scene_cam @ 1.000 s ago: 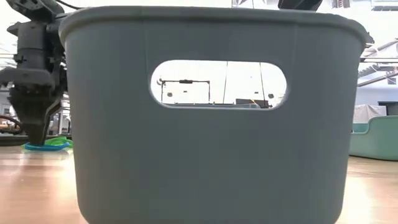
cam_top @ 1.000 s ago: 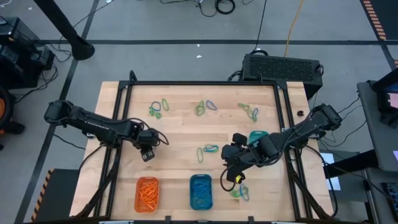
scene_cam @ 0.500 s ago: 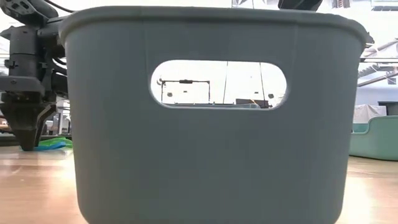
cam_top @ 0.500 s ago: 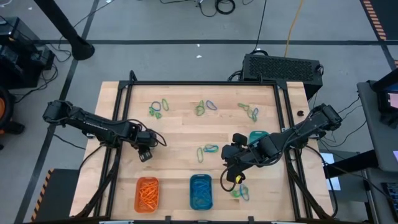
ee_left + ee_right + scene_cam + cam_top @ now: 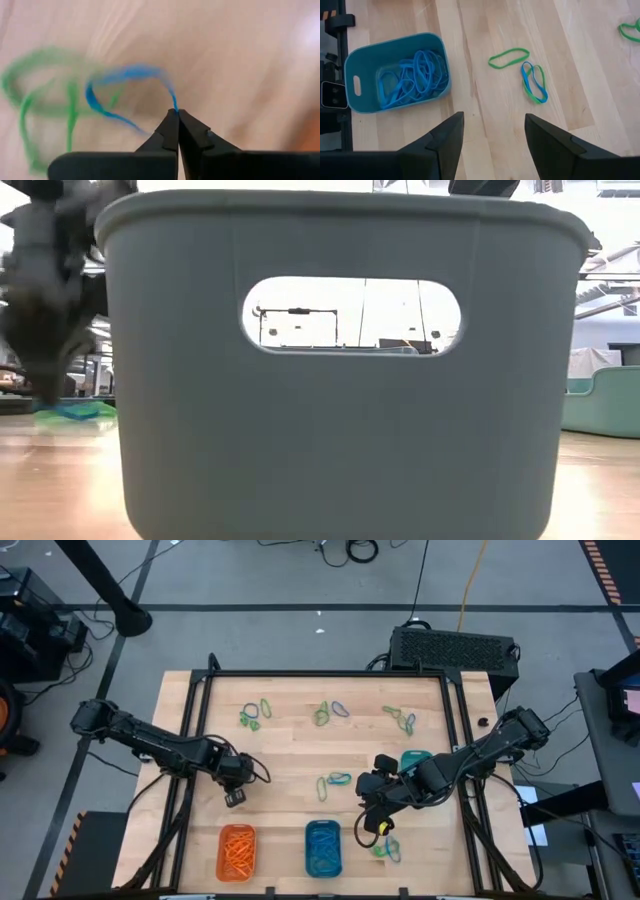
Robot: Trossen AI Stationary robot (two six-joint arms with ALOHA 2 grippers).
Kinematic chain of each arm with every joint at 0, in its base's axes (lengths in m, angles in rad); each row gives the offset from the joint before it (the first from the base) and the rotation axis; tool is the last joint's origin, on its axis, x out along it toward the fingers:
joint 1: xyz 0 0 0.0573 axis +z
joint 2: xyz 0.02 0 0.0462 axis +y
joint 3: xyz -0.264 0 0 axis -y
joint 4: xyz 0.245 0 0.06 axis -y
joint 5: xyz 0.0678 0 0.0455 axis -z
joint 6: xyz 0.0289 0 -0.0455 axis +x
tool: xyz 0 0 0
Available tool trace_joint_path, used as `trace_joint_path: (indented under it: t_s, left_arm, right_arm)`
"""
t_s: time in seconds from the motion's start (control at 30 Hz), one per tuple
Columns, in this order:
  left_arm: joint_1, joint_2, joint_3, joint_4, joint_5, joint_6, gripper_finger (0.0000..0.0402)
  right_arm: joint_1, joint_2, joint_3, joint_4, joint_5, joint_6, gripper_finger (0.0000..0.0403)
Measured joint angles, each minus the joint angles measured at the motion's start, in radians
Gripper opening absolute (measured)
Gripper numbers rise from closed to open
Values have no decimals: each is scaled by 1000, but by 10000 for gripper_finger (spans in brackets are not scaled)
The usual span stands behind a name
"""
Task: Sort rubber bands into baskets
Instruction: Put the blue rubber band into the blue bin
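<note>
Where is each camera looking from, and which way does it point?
High view: above the table, looking straight down; both arms show, left gripper and right gripper.
Low view: at table height, looking level; a grey basket fills it, a dark gripper beside it.
Left wrist view: shut fingertips pinch a blue rubber band.
Right wrist view: open fingers over wood.
Shared: the blue basket in the right wrist and high views.

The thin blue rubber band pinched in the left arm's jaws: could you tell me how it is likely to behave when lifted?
The thin blue rubber band will probably hang floppy, since its loop already bends unevenly. It looks very light. Gripped only at the tips of the shut left gripper, it might slip free or drag the green rubber band that it overlaps.
</note>
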Motion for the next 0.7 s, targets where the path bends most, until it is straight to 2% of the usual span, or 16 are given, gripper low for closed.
trace_joint_path:
  t_s: [0.17,0.3,0.43,0.53,0.7]
  left_arm:
    - [-5,-49,67,97,62,37,3]
    - [-3,-73,110,185,71,16,2]
    - [-10,-77,135,376,100,-15,2]
    - [-33,-53,143,513,99,-38,1]
    - [-87,45,178,644,86,-63,1]
  right_arm:
    - [0,0,0,0,0,-6,201]
    - [0,0,0,0,0,-16,201]
    - [0,0,0,1,0,-20,201]
    - [0,0,0,1,0,-19,201]
    - [0,0,0,2,0,-17,201]
